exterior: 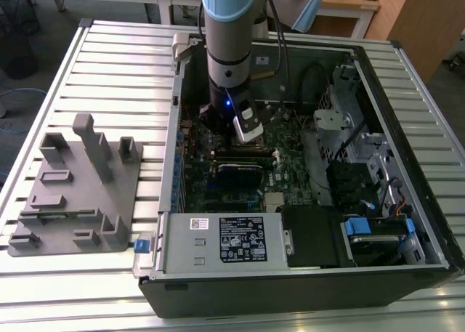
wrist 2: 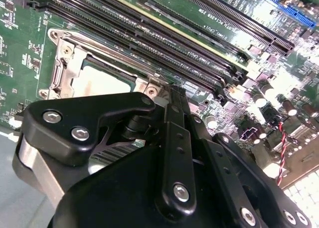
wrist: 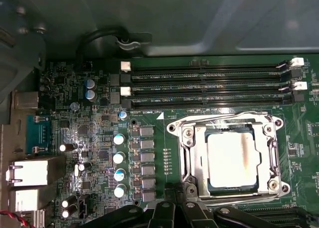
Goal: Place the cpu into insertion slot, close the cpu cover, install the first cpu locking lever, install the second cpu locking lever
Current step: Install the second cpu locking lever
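Exterior view's left: grey fixture (exterior: 73,194) on the slatted table (exterior: 123,63), with upright pegs and pockets; can't tell whether anything sits in the pockets

Centre: open case (exterior: 218,288) lying on its side. It holds the board (exterior: 290,165), with the PSU (exterior: 218,241) along the near wall. The arm reaches down into the case and the gripper (exterior: 247,128) hangs low over the board, just beside the socket area

Fingers look pressed together with nothing between them, going by how the linkage converges in both wrist views

cpu (wrist: 233,160) is already down in the slot (wrist: 185,178), pale top up, sitting square. Cover (wrist: 219,124) lies flat over the cpu's edges, with the chip showing through the cut-out. Thin rods run along both sides of the slot; can't tell if they are latched. RAM slots (wrist: 204,81) run just beside the slot

Handling call: the cpu is light, stiff and thin, with a slick metal top. The contact side and the slot pins are fragile, so grip it only by opposite edges, keep it level and don't drag it. The cover is springy sheet metal, so push on the frame, not on the chip

Exterior view's right: drive cage (exterior: 363,172) with cables inside the case, well apart from the gripper
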Action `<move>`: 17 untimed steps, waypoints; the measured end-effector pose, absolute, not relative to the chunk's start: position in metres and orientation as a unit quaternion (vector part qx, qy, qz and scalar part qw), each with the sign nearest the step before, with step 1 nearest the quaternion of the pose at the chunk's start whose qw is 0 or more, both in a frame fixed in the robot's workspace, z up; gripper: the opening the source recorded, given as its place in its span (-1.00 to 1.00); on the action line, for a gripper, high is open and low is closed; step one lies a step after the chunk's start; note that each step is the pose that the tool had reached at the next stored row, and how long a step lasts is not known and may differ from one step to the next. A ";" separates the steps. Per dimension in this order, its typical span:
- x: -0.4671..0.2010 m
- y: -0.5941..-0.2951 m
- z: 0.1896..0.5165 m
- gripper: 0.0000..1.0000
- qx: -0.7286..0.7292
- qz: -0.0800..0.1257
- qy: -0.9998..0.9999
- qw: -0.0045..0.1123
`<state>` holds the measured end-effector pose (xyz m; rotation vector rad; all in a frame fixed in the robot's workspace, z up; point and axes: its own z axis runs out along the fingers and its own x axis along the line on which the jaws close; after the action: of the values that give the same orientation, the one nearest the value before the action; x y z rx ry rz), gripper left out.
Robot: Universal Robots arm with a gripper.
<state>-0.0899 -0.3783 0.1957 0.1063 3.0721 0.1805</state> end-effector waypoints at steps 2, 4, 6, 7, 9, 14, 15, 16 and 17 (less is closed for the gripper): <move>-0.090 -0.378 0.195 -0.79 0.035 0.058 0.997 0.031; -0.090 -0.378 0.194 -0.79 0.035 0.059 0.997 0.031; -0.090 -0.378 0.194 -0.79 0.035 0.059 0.997 0.031; -0.090 -0.378 0.194 -0.79 0.035 0.059 0.997 0.031; -0.090 -0.378 0.194 -0.79 0.035 0.059 0.997 0.031; -0.090 -0.378 0.199 -0.79 0.035 0.059 0.997 0.031; -0.090 -0.378 0.201 -0.79 0.035 0.059 0.997 0.031; -0.090 -0.378 0.202 -0.79 0.035 0.059 0.997 0.031; -0.090 -0.378 0.204 -0.79 0.035 0.059 0.997 0.031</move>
<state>-0.0900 -0.3783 0.2038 0.1067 3.0721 0.1805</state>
